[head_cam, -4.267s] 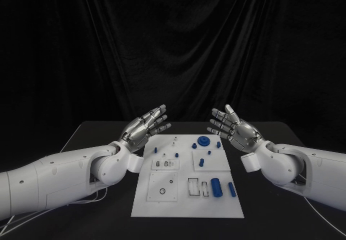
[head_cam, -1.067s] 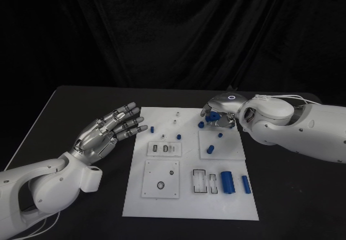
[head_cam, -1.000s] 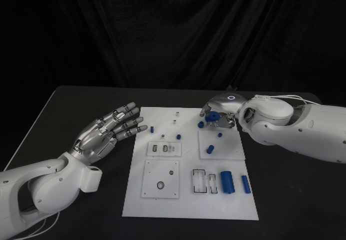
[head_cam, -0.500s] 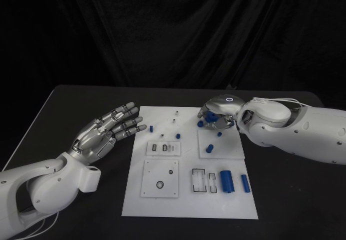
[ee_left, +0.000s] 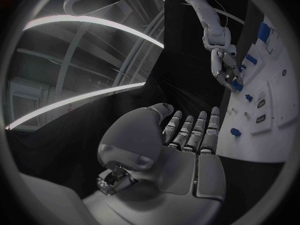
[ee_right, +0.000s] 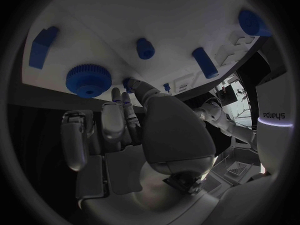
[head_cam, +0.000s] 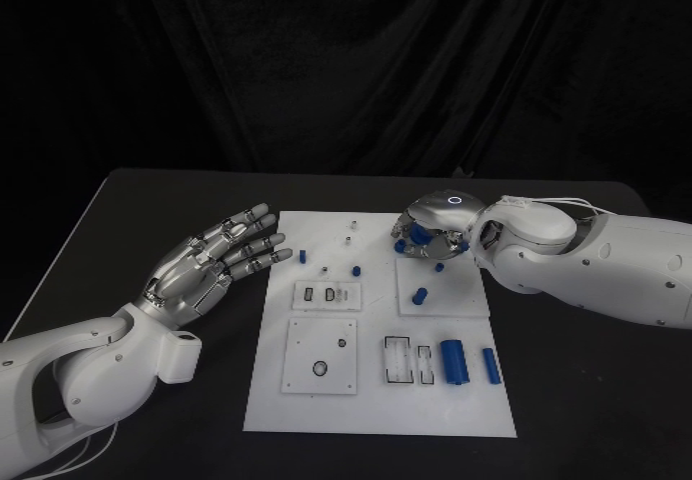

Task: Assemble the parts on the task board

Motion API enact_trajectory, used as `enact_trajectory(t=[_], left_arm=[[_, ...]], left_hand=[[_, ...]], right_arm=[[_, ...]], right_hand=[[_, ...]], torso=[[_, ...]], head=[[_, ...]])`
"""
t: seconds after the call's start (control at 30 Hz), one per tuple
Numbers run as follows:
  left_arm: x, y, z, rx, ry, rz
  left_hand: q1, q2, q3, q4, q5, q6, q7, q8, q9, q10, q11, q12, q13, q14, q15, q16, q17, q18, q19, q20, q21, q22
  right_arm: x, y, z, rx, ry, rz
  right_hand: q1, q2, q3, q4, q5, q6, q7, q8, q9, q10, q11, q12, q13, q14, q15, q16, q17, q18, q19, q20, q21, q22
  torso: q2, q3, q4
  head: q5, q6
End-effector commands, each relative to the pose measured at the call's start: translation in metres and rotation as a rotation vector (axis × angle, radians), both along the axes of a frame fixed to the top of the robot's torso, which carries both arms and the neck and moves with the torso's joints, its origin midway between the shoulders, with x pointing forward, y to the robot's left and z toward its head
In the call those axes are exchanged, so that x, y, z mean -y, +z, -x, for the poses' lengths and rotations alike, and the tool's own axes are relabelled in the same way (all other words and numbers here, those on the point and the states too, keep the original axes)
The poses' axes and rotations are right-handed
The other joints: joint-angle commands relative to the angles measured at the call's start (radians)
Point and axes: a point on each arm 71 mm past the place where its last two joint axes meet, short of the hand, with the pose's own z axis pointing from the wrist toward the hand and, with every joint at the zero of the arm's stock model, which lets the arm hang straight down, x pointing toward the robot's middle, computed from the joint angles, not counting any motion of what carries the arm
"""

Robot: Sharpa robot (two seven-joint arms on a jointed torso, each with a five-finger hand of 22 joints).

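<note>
Right hand (head_cam: 433, 238) over blue gear (ee_right: 89, 80), fingertips touching a small blue part; grasp unconfirmed. Left hand (head_cam: 216, 262) spread, farther.

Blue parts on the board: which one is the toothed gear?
The blue gear, lying flat on the task board just beyond the right hand fingers. It is a wide disc with teeth around its rim; the other blue parts are plain pegs or blocks.
</note>
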Motion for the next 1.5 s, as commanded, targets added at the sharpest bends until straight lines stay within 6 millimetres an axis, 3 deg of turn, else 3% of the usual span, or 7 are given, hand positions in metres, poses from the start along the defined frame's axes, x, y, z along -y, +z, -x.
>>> enact_trajectory(t=[0.03, 0.4, 0.63, 0.7, 1.1, 1.37, 1.5], left_arm=[[-0.004, 0.01, 0.001, 0.105, 0.035, 0.094], [-0.004, 0.009, -0.001, 0.1, 0.033, 0.089], [-0.005, 0.008, -0.001, 0.097, 0.033, 0.086], [-0.005, 0.008, -0.001, 0.097, 0.034, 0.085], [-0.008, 0.008, 0.0, 0.094, 0.044, 0.077], [-0.011, 0.008, 0.0, 0.092, 0.056, 0.069], [-0.011, 0.008, 0.0, 0.095, 0.06, 0.069]], left_hand=[[-0.01, -0.001, 0.006, 0.001, 0.007, 0.008, -0.001, 0.004, 0.002, 0.0, 0.01, 0.007, 0.0, 0.003, 0.006, 0.003, 0.001, -0.021, -0.001, -0.003, -0.001, -0.001], [-0.011, -0.001, 0.008, 0.0, 0.008, 0.01, 0.0, 0.005, 0.002, 0.001, 0.012, 0.009, 0.0, 0.004, 0.008, 0.004, 0.001, -0.022, -0.001, -0.003, 0.0, -0.002], [-0.013, -0.001, 0.012, 0.0, 0.008, 0.013, 0.002, 0.006, 0.002, 0.002, 0.015, 0.011, 0.0, 0.005, 0.01, 0.007, 0.001, -0.024, 0.0, -0.002, 0.0, -0.002], [-0.013, -0.001, 0.012, 0.0, 0.008, 0.013, 0.002, 0.006, 0.002, 0.002, 0.015, 0.011, 0.0, 0.005, 0.01, 0.007, 0.001, -0.024, 0.0, -0.002, 0.0, -0.002], [-0.014, -0.002, 0.015, 0.0, 0.009, 0.012, 0.004, 0.006, 0.002, 0.002, 0.017, 0.012, 0.0, -0.001, 0.01, 0.004, -0.001, -0.026, -0.003, -0.003, -0.002, -0.003], [-0.015, -0.003, 0.017, -0.001, 0.009, 0.015, 0.005, 0.007, 0.002, 0.003, 0.019, 0.014, 0.0, -0.002, 0.011, 0.004, -0.001, -0.027, -0.005, -0.003, -0.003, -0.003], [-0.015, -0.003, 0.017, -0.001, 0.009, 0.015, 0.005, 0.007, 0.002, 0.004, 0.019, 0.015, 0.0, -0.003, 0.011, 0.003, -0.002, -0.027, -0.005, -0.003, -0.003, -0.003]], right_arm=[[-0.001, -0.001, 0.001, 0.001, 0.007, -0.009], [-0.003, -0.004, 0.001, -0.011, 0.01, -0.001], [-0.004, -0.002, 0.001, 0.007, 0.02, -0.017], [-0.005, -0.002, 0.001, 0.016, 0.023, -0.025], [-0.01, 0.007, 0.002, 0.057, 0.033, -0.067], [-0.032, 0.027, -0.007, 0.089, 0.055, -0.072], [-0.048, 0.033, -0.015, 0.107, 0.074, -0.07]], right_hand=[[-0.009, -0.002, 0.006, 0.002, -0.007, 0.002, 0.009, -0.006, 0.002, 0.009, 0.001, -0.006, -0.002, 0.002, 0.004, -0.005, 0.001, -0.016, 0.069, 0.0, 0.003, 0.198], [-0.018, -0.01, 0.049, 0.013, -0.022, 0.063, 0.024, 0.001, 0.016, 0.09, -0.014, -0.031, -0.003, 0.007, -0.008, -0.007, 0.017, -0.017, 0.072, -0.009, 0.005, 0.205], [-0.017, -0.002, 0.07, 0.019, -0.026, 0.132, 0.016, 0.025, 0.038, 0.15, -0.027, -0.05, -0.003, 0.01, -0.018, -0.01, 0.024, -0.018, 0.074, -0.019, 0.006, 0.21], [-0.014, 0.012, 0.069, 0.019, -0.029, 0.204, -0.006, 0.063, 0.072, 0.218, -0.046, -0.059, -0.001, 0.014, -0.035, -0.011, 0.031, -0.02, 0.078, -0.033, 0.008, 0.216], [-0.021, 0.017, 0.055, 0.024, -0.023, 0.234, -0.028, 0.085, 0.123, 0.28, -0.061, -0.116, -0.004, 0.018, -0.047, -0.018, 0.04, -0.021, 0.08, -0.047, 0.009, 0.221], [-0.024, 0.018, 0.051, 0.027, -0.023, 0.229, -0.028, 0.085, 0.137, 0.288, -0.061, -0.137, -0.006, 0.027, -0.048, -0.002, 0.079, -0.027, 0.092, -0.049, 0.018, 0.244], [-0.025, 0.019, 0.051, 0.028, -0.022, 0.226, -0.028, 0.084, 0.141, 0.29, -0.06, -0.144, -0.006, 0.029, -0.047, 0.001, 0.085, -0.028, 0.094, -0.049, 0.019, 0.248]], torso=[[0.001, 0.0001, -0.0004], [0.001, -0.0001, -0.0002], [0.001, 0.0, -0.0007], [0.002, 0.0, -0.0002], [0.002, -0.0002, -0.001], [0.002, -0.0008, -0.0003], [0.002, -0.0011, -0.0004]], head=[[0.0, 0.0], [-0.001, -0.005], [-0.001, -0.005], [-0.001, -0.004], [0.01, 0.001], [0.009, 0.0], [0.009, 0.009]])
